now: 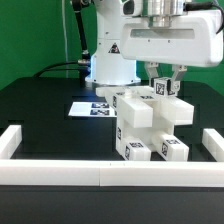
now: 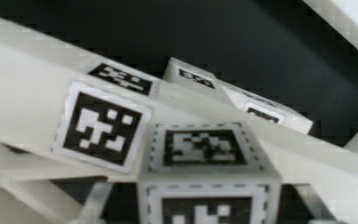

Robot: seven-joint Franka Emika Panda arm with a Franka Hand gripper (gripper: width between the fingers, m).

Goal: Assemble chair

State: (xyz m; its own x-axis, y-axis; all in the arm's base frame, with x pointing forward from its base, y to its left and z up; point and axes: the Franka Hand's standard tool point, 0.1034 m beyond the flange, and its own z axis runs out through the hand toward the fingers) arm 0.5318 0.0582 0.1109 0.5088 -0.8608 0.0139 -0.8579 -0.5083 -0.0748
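Black desk (image 1: pixel 40 115), edged by white border rails (image 1: pixel 60 172), carries the chair (image 1: pixel 138 122) near the front rail, its blocky stack rising upright, tags facing the camera. The arm (image 1: pixel 170 40) reaches straight down from above, gripper (image 1: pixel 163 88) clenched on the chair's topmost block. The marker board (image 1: pixel 88 108) lies behind.

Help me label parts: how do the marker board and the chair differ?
The marker board is thin and lies flat on the table; the chair is chunky and stands upright. The gripper is closed on the chair's top; the marker board lies untouched. Both are white with black-and-white square tags.
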